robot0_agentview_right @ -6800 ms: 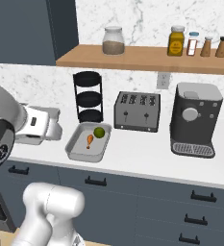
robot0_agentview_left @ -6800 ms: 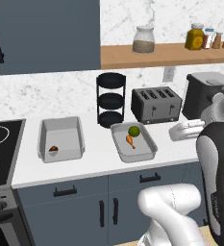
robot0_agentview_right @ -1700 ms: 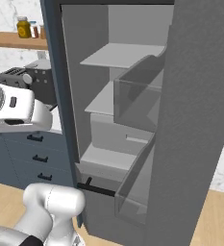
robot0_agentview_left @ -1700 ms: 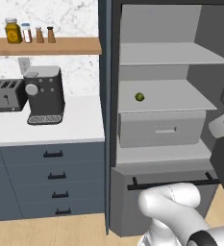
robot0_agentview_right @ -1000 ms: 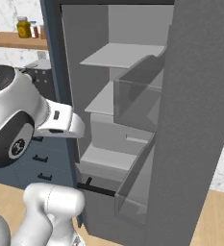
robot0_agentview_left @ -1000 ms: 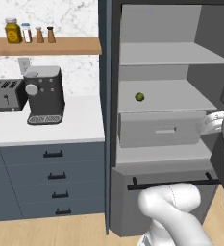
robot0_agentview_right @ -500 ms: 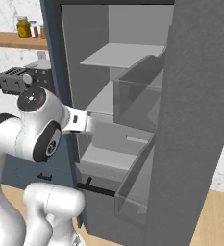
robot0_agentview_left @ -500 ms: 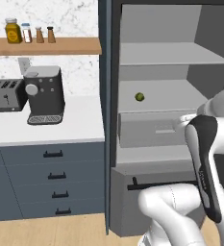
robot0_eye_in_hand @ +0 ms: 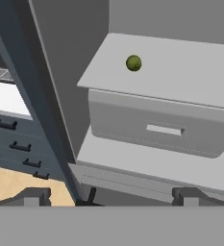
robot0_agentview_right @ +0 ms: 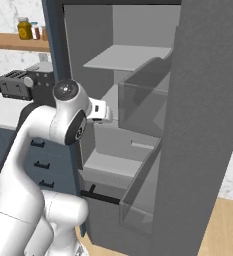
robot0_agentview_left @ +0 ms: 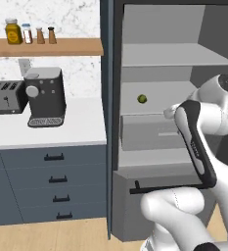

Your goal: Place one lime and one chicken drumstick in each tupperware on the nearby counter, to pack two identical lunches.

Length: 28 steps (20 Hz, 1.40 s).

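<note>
the lime sits alone on the middle fridge shelf, above a drawer. the gripper faces it from outside with fingers spread wide and empty, likely lining up a reach.

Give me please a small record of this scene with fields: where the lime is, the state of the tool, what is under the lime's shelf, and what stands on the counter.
lime: the lime lies alone on a middle shelf of the open fridge
tool: the tool is open, holds nothing, and is apart from the lime
below shelf: a closed grey drawer
counter: the counter carries a coffee machine and a toaster
task state: lime not yet picked
</note>
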Motion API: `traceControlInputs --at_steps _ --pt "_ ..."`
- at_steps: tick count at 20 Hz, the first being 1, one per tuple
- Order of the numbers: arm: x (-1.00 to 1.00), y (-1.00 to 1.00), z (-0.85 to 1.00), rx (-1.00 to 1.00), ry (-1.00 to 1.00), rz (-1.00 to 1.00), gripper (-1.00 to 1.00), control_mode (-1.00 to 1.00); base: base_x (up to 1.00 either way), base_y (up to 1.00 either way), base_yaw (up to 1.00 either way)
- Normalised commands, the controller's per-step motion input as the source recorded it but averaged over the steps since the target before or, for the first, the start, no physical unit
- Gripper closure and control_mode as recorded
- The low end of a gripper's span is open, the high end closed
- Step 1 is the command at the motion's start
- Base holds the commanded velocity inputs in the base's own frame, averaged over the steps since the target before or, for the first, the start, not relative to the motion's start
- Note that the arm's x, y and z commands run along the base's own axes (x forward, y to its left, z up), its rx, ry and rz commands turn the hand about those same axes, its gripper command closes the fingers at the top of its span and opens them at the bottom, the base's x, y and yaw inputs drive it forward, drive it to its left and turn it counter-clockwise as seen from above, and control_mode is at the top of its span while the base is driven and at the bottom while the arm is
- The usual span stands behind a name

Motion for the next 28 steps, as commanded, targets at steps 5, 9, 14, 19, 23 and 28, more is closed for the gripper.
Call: traceControlInputs --at_steps 5,9,14,19,23,28 --pt "0.02 -0.05 0.00 0.00 0.00 0.00 -1.00 -1.00 0.00 0.00 0.00" --pt "0.00 0.00 0.00 0.00 0.00 0.00 -1.00 -1.00 0.00 0.00 0.00" --pt "0.00 0.00 0.00 0.00 0.00 0.00 -1.00 -1.00 0.00 0.00 0.00" --pt "0.00 0.00 0.00 0.00 0.00 0.00 -1.00 1.00 0.00 0.00 0.00" --pt "0.00 0.00 0.00 0.00 0.00 0.00 -1.00 1.00 0.18 0.00 0.00" --pt "0.00 0.00 0.00 0.00 0.00 0.00 -1.00 1.00 0.21 0.00 0.00"
